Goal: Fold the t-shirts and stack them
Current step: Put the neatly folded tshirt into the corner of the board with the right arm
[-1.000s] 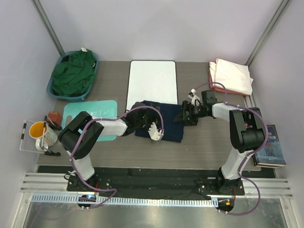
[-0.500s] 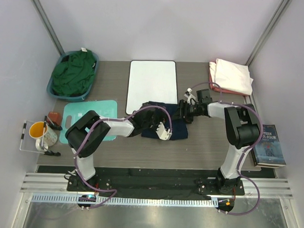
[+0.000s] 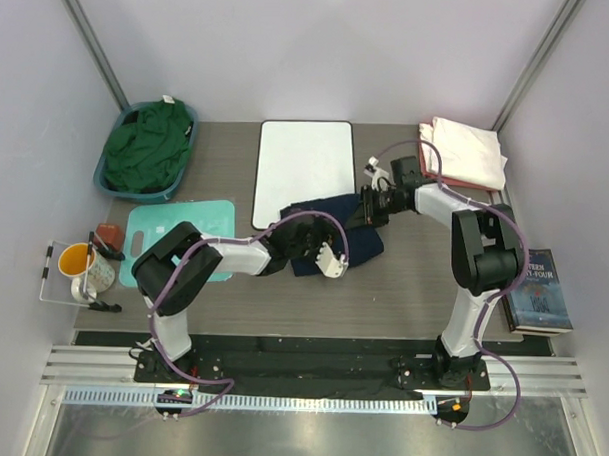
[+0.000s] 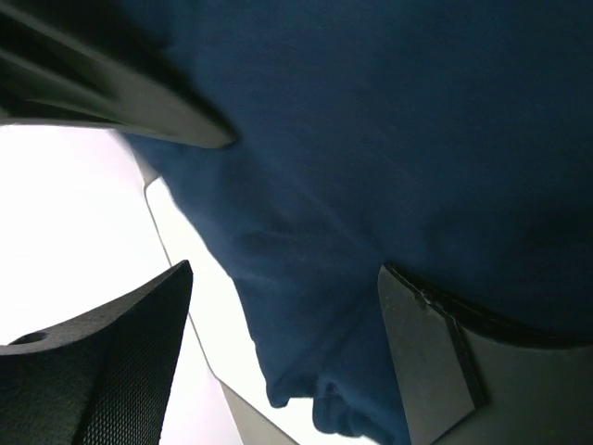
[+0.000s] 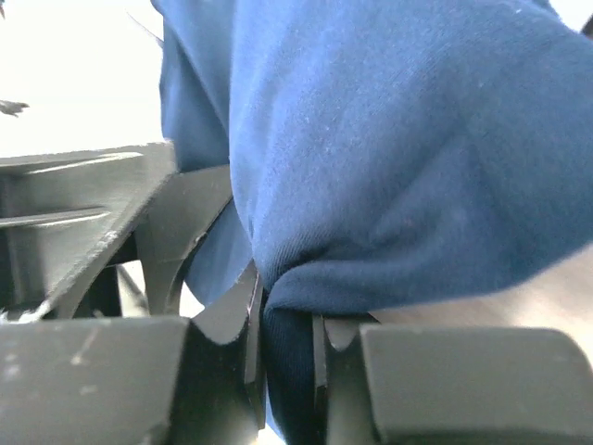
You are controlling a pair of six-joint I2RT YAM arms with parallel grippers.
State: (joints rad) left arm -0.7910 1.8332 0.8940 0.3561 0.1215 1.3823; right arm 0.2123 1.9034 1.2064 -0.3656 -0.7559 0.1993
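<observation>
Navy shirt (image 3: 356, 240): lay part-folded at mid-table, just beside the white board (image 3: 305, 163). Right gripper (image 5: 287, 322) pinched its raised right edge, and left gripper (image 3: 329, 258) stood spread against the cloth. Step judged: a fold in progress; next move calls for carrying the pinched edge across and laying it flat.

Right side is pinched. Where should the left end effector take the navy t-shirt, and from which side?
Likely the loose near edge of the navy t-shirt, from the near-left with the open left end effector. The right end effector clamps a fold at its far right, and the left wrist view shows a broad stretch of cloth between the open fingers.
</observation>
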